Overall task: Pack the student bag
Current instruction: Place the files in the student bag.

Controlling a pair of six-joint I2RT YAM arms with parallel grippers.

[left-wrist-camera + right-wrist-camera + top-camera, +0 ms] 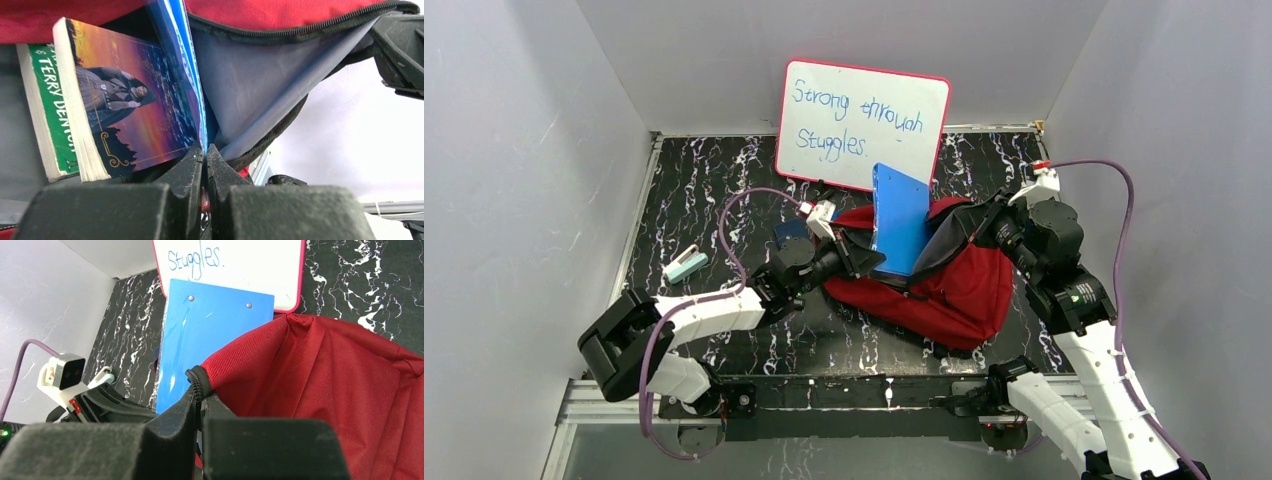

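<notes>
The student bag point(959, 290), red with a grey lining point(260, 85), lies in the middle of the table with its mouth facing left. A flat blue folder point(900, 218) stands upright in that mouth. My left gripper point(861, 262) is shut on the folder's lower edge point(202, 135). Two books rest inside beside it: one with a purple-orange cover point(135, 110) and a green one point(52, 115). My right gripper point(986, 222) is shut on the bag's black zipper rim point(196, 380) and holds the upper flap raised. The folder point(210, 340) rises behind that rim.
A red-framed whiteboard point(864, 122) with handwriting leans on the back wall right behind the bag. A small white-and-teal item point(685, 264) lies on the black marbled table point(694, 190) at the left. A dark blue object point(789, 230) sits by the left wrist. Grey walls enclose three sides.
</notes>
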